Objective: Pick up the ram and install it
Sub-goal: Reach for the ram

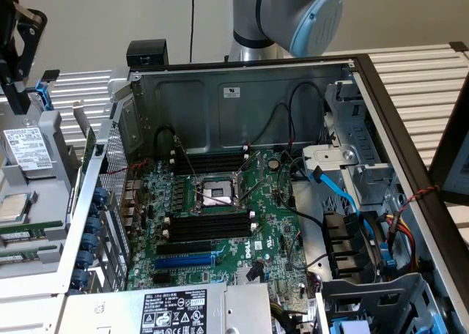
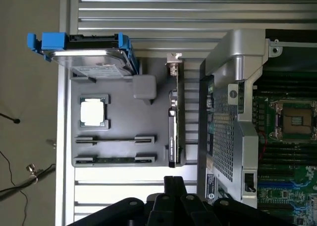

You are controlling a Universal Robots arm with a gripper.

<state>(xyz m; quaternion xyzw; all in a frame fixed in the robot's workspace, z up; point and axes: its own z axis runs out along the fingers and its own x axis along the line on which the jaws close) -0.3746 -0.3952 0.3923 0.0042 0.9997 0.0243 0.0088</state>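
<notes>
**Hand over tray, ram untouched**

Slatted metal table [image 1: 425, 70], plain beige wall behind. Open steel computer case [image 1: 242, 121] sits just beside the grey plastic parts tray [image 2: 124, 112]. Black hand [image 2: 174, 184] hangs above that tray, pinched narrow, empty. Thin green ram stick [image 2: 115, 160] lies in the tray's end cradle; a clean pick probably wants the hand squared along it.
</notes>
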